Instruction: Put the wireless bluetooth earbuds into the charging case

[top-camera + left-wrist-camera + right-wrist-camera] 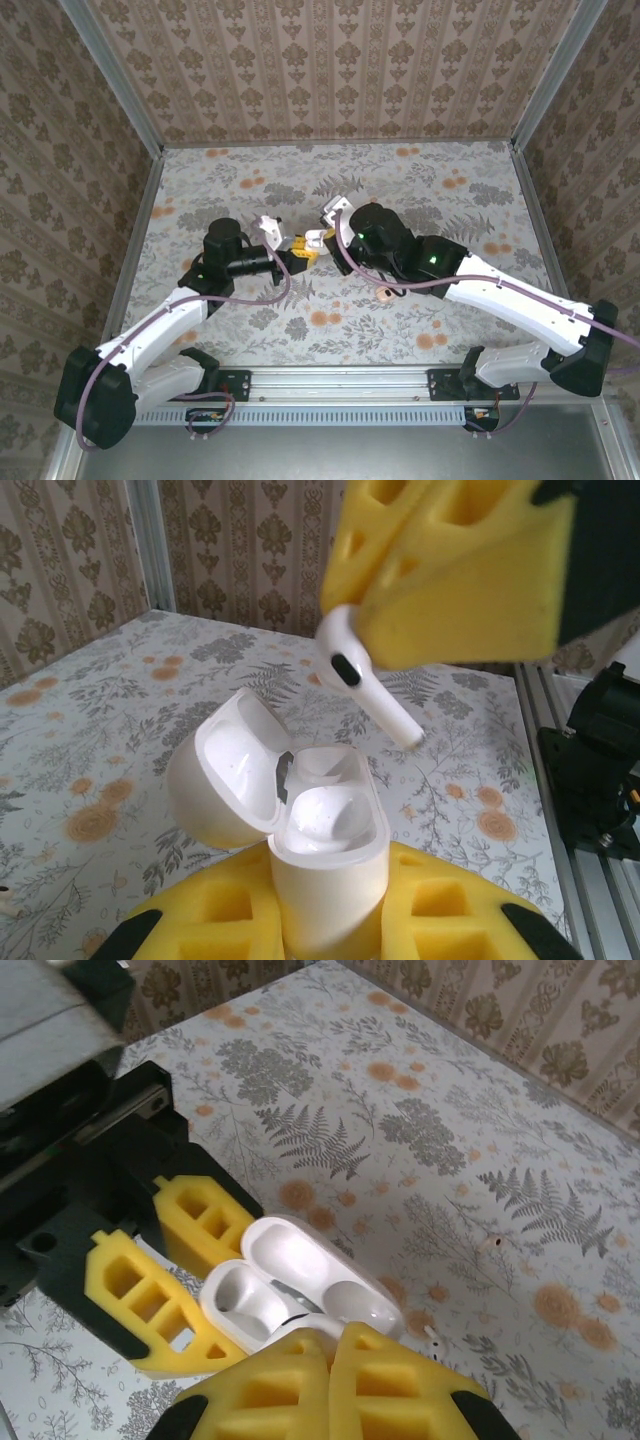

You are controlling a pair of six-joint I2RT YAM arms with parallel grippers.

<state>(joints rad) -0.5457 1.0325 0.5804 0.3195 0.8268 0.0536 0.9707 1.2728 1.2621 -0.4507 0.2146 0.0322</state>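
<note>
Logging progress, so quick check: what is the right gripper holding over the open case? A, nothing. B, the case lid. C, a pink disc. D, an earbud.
D: in the left wrist view the right gripper pinches a white earbud just above the open charging case, which the left gripper holds.

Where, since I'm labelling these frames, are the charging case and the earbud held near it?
charging case (325, 895): left wrist view, on the front wall of its body, below the open lid.
earbud (340, 648): left wrist view, on its rounded head, just above the dark spot.
</note>
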